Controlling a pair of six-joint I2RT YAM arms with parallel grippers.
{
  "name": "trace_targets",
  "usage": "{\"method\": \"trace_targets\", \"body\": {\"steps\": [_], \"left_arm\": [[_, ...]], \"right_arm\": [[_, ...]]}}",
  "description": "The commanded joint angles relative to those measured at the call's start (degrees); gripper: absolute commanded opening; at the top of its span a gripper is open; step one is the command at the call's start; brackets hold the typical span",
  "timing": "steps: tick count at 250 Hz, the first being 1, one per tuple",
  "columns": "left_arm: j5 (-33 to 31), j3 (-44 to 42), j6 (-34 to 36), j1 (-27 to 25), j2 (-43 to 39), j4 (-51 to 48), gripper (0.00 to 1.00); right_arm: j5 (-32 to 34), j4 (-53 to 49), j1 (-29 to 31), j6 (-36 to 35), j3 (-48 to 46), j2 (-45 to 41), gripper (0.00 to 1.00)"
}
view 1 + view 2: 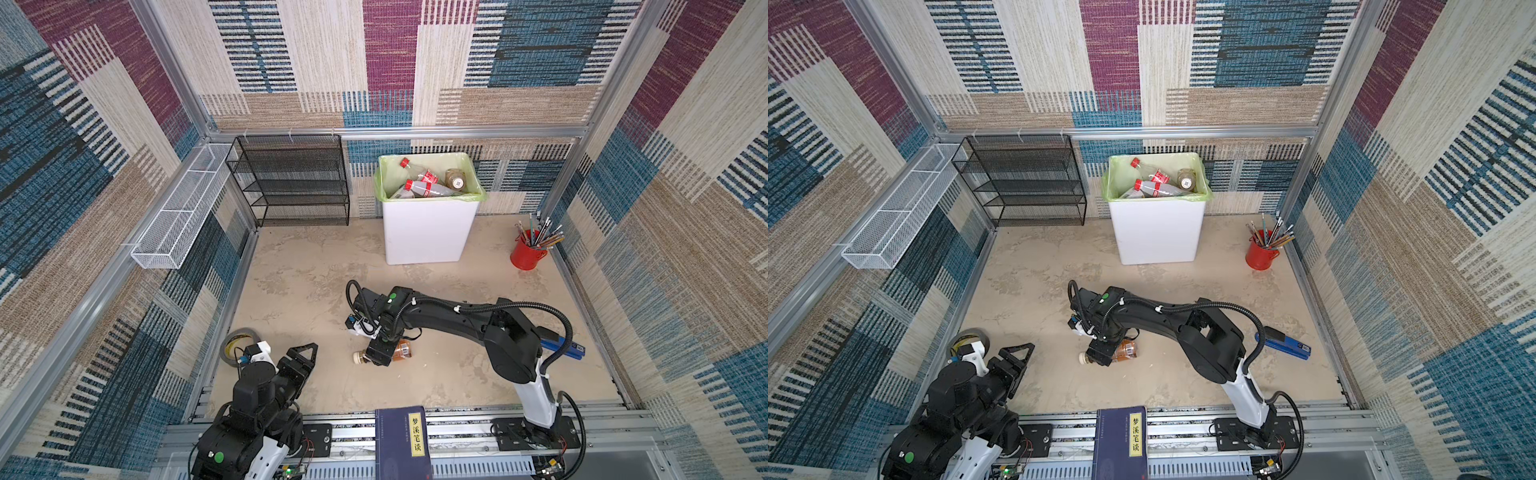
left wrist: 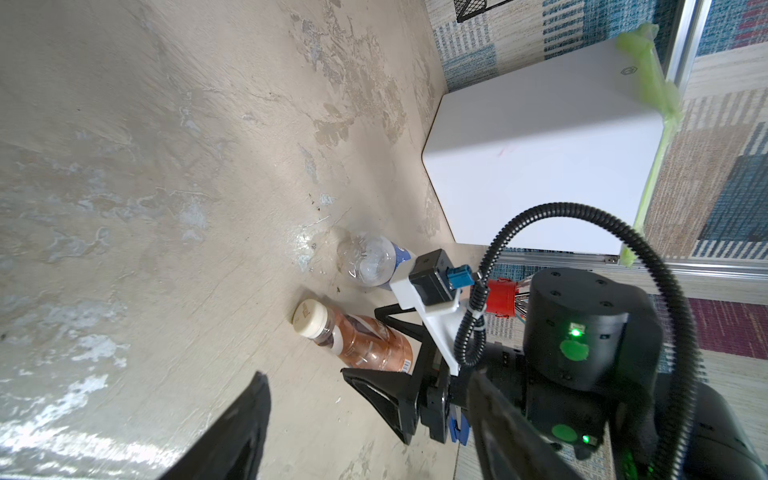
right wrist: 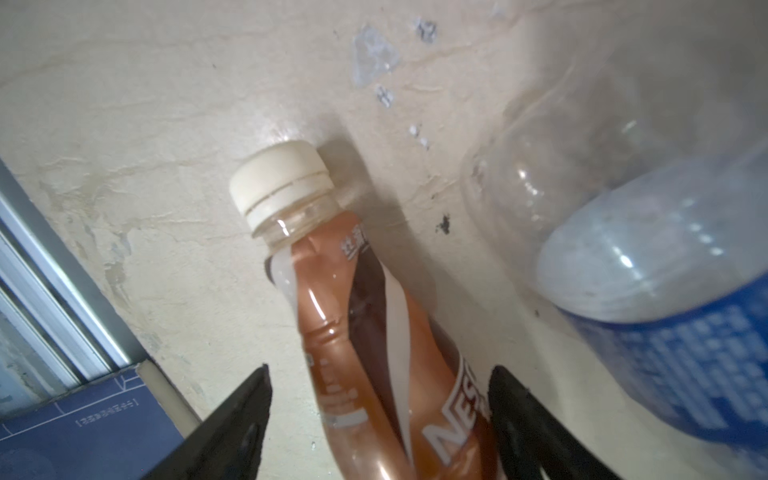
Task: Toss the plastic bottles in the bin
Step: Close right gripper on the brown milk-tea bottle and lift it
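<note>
A brown bottle with a cream cap lies on the floor; it shows close up in the right wrist view. My right gripper is lowered over it, open, with one finger on each side of its body and a gap on one side. A clear bottle with a blue label lies just beyond it and is hidden under the right wrist in both top views. The white bin with its green bag stands at the back and holds several bottles. My left gripper hangs open and empty at the front left.
A black mesh rack and a white wire basket line the back left. A red cup of pencils stands at the back right. A blue stapler, a tape roll and a dark blue book lie nearer the front.
</note>
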Motion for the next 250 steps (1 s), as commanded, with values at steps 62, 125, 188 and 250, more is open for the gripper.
{"method": "trace_targets", "body": {"steps": [62,125,188,250], "left_arm": [[-0.60,-1.24,0.02,0.00,0.19,1.30,0.76],[-0.35,-1.88,-0.35,0.00,0.31,1.91,0.76],[-0.42,-1.91,-0.39,0.00,0.34,2.07,0.76],[-0.66,-1.90,-0.41,0.00,0.25,1.75,0.76]], "right_arm": [[0.05,1.20,0.02,1.55,-5.34,-3.39,0.74],[-1.10,1.74,0.05,2.88,-5.34,-3.49,0.62],[-1.37,2.44,0.08,3.12,-5.16,-4.48,0.57],[-5.28,6.79,0.19,7.32,-6.01,-8.89,0.51]]}}
